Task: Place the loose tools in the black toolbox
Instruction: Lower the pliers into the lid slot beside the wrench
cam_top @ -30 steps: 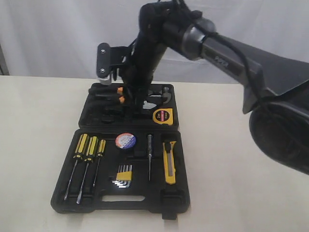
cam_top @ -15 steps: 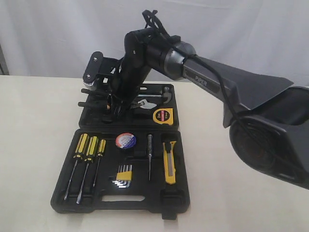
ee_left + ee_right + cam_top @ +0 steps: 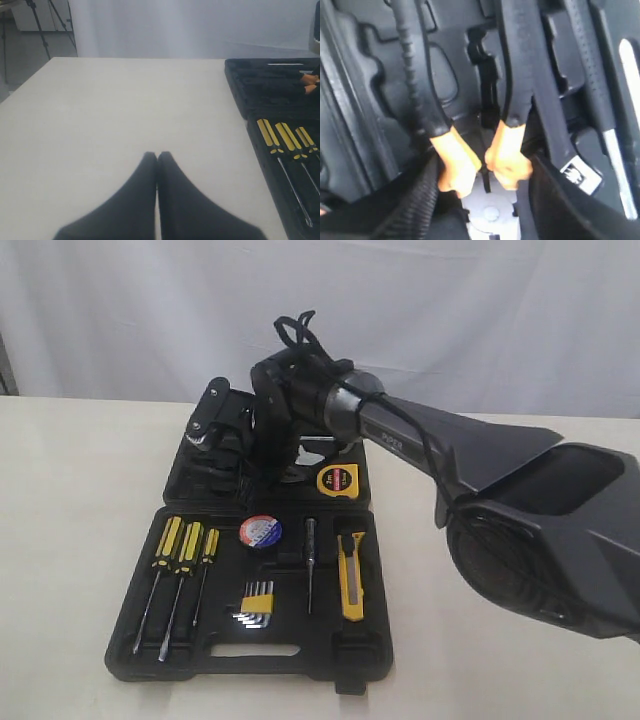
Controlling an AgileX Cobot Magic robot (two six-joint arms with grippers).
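Right gripper [image 3: 222, 445] is down in the upper-left corner of the black toolbox [image 3: 300, 665], which fills the centre of the exterior frame. On its wrist camera the fingers pinch the pliers [image 3: 456, 167] at the orange collars, with the handles splayed over a moulded recess. Whether they sit fully in, I cannot tell. This looks like the placing step for the pliers. The tape measure [image 3: 337, 480] sits at the case's upper right, and the tape roll [image 3: 260, 531] and utility knife [image 3: 351, 585] lie in the lower half. Left gripper [image 3: 157, 167] is pressed together, empty, above bare table [image 3: 125, 100]. The next move, I judge: spread the fingers, then lift straight up without snagging a handle.
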